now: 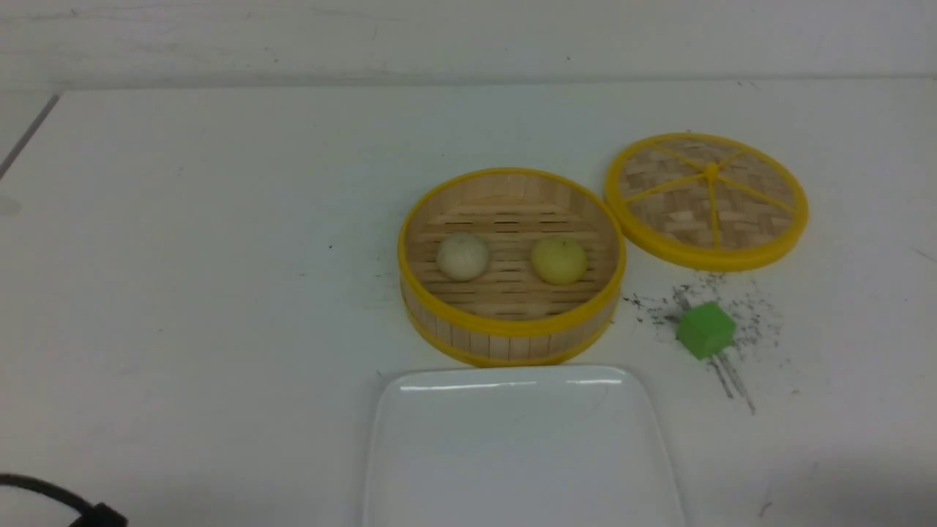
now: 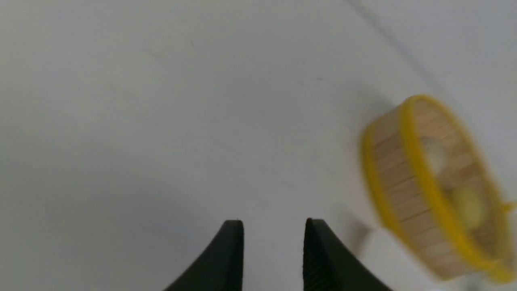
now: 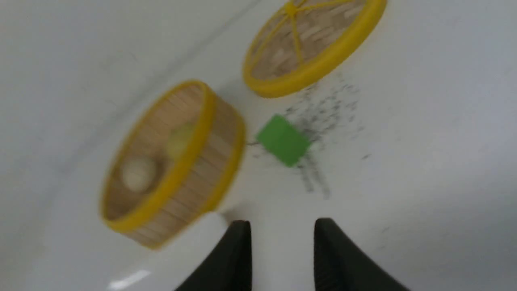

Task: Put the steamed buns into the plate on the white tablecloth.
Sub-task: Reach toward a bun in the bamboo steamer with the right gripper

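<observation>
Two buns (image 1: 463, 256) inside steamer basket (image 1: 512, 350), probably light, maybe soft (pleats could mark); best pinched gently around sides. Left gripper (image 2: 274, 222), right gripper (image 3: 282, 222): fingers apart, nothing between.

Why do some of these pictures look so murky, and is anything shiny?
Front view: fairly sharp, evenly lit, with glare streaks along the plate's far rim; left wrist view: dim, the basket and buns blurred; right wrist view: also dim, buns soft, cube somewhat clearer.
</observation>
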### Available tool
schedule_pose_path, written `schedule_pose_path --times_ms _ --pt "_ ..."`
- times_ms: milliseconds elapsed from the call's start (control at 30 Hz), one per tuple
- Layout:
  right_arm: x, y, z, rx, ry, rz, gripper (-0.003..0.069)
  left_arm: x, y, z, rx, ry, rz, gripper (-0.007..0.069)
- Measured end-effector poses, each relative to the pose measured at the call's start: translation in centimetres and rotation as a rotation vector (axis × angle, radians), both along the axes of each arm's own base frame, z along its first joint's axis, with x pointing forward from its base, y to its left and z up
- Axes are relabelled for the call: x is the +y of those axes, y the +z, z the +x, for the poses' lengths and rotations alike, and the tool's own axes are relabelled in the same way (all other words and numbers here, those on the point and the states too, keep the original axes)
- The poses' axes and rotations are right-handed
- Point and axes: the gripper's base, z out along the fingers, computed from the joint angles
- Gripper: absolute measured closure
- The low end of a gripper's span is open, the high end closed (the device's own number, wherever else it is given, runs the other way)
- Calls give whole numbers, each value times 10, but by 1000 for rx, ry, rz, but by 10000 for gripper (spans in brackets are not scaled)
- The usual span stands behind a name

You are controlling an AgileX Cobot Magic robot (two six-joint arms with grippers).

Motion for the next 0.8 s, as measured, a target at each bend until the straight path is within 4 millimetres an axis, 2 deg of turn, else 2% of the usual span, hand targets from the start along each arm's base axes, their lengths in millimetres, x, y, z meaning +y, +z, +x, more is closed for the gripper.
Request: schedule_pose_path --times_ms 100,200,400,533,567,600,633,667,733,800 --pt "2 3 0 12 -9 192 419 -5 2 0 42 34 -346 384" --pt "3 5 0 11 -12 244 419 -7 3 0 55 42 -455 384" --pt "2 8 1 -3 -24 316 419 -6 5 0 34 55 -464 386" --pt "0 17 1 -56 -37 333 435 -5 9 1 1 55 -477 445" --pt "0 23 0 -84 -40 318 449 -5 12 1 -14 46 -456 472" --pt "-2 41 -2 -166 -43 258 480 -6 23 -1 -48 24 -413 512" --pt "-2 41 -2 -171 -44 246 486 -6 28 -1 -65 16 -395 538" --pt "-5 70 -8 -292 -49 128 552 -7 51 -6 -141 -21 -310 592" --pt "-5 103 -12 -391 -45 -75 634 -8 81 -12 -213 -68 -188 619" --pt "-3 127 -11 -420 -14 -270 666 -11 98 -11 -181 -119 -85 622"
